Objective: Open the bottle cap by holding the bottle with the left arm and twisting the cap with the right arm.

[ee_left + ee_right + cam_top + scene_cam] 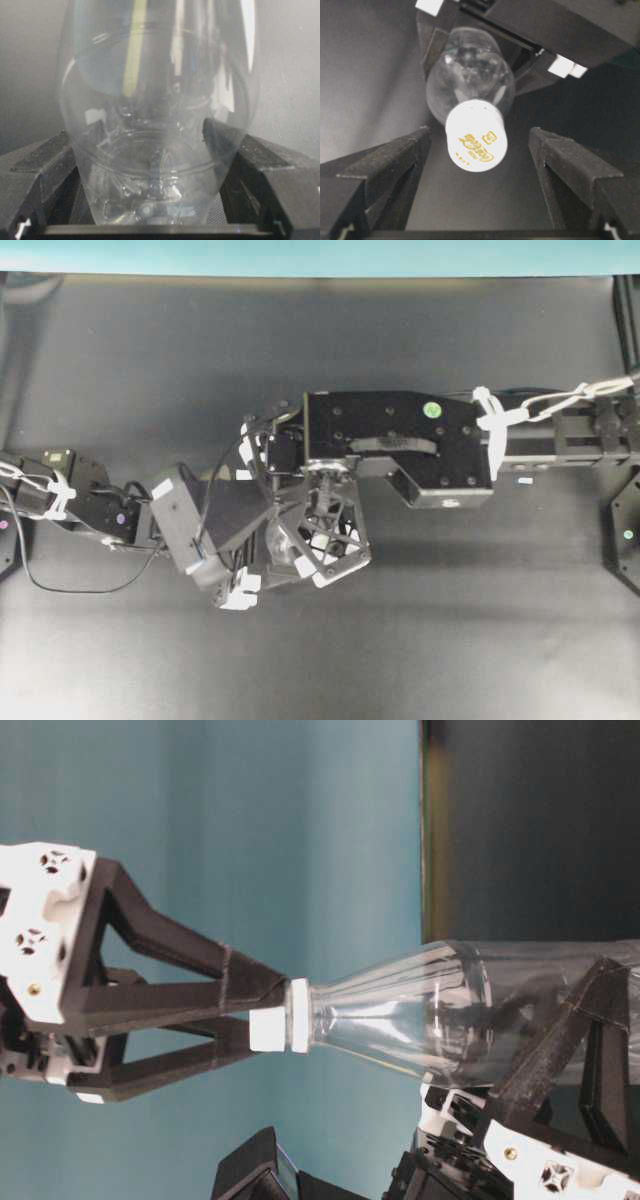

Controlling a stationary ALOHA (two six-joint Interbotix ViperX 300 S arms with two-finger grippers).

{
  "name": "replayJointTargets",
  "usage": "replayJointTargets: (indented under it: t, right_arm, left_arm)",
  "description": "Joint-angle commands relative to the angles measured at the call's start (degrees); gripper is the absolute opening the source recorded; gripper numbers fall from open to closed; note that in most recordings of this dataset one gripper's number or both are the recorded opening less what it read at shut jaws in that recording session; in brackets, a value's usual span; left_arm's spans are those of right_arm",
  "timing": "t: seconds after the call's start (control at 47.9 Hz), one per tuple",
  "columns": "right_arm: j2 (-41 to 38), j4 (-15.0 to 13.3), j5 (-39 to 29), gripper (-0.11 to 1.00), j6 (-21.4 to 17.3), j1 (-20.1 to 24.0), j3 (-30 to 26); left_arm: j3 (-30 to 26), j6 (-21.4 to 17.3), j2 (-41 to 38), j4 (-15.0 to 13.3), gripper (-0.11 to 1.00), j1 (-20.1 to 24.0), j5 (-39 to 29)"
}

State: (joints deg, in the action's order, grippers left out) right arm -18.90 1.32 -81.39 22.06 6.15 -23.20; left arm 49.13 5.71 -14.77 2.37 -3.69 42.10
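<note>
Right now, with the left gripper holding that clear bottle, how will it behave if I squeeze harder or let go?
The bottle looks empty and thin-walled, so it is probably light and may dent under a harder squeeze. Its smooth round body could slip between the left gripper's fingers. Released, it would likely stay standing or tip over.

A dark matte table [150,640] carries the scene, with a small white scrap [524,481] lying on it.

A matte black bench [120,350] fills the overhead view. Along the bench's far edge runs a teal wall [300,255], evenly lit. Soft shadows lie on the bench surface below that edge.
</note>
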Motion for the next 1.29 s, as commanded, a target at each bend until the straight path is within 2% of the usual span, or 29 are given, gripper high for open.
replayJointTargets:
  t: [0.0, 0.125, 0.209, 0.397, 0.417, 0.48, 0.626, 0.856, 1.085, 1.273]
  right_arm:
    - [2.3, -0.2, -0.6, 0.76, -4.3, 2.1, -0.5]
    - [3.7, -0.2, -2.4, 0.76, -13.5, 2.1, -1.9]
    - [4.0, -0.3, -5.1, 0.76, -21.4, 1.8, -4.5]
    - [2.3, -0.2, -12.2, 0.76, -34.3, 1.0, -10.6]
    - [1.8, -0.1, -13.1, 0.76, -36.7, 1.0, -11.5]
    - [0.7, -0.2, -13.4, 0.76, -41.3, 1.0, -13.1]
    - [-0.1, -0.2, -13.3, 0.75, -49.0, 0.9, -13.7]
    - [-0.5, 0.4, -5.8, 0.74, -57.1, 1.1, -10.3]
    - [-0.1, 0.4, -0.4, 0.74, -58.4, 0.6, -2.4]
    - [0.2, 0.4, -0.1, 0.74, -59.8, 0.4, -0.8]
  left_arm:
    - [0.4, 0.4, -0.2, 0.3, 0.81, -0.5, -0.4]
    - [0.4, 0.4, -0.2, 0.3, 0.81, -0.5, -0.4]
    - [0.4, 0.4, -0.2, 0.3, 0.81, -0.5, -0.4]
    - [0.3, 0.5, -0.2, 0.2, 0.81, -0.5, -0.4]
    - [0.3, 0.5, -0.2, 0.3, 0.81, -0.5, -0.4]
    - [0.3, 0.5, -0.2, 0.3, 0.81, -0.5, -0.4]
    - [0.3, 0.5, -0.2, 0.3, 0.81, -0.5, -0.4]
    - [0.4, 0.6, -0.1, 0.3, 0.81, -0.6, -0.4]
    - [0.4, 0.6, -0.2, 0.3, 0.81, -0.7, -0.4]
    - [0.4, 0.6, -0.1, 0.3, 0.81, -0.7, -0.4]
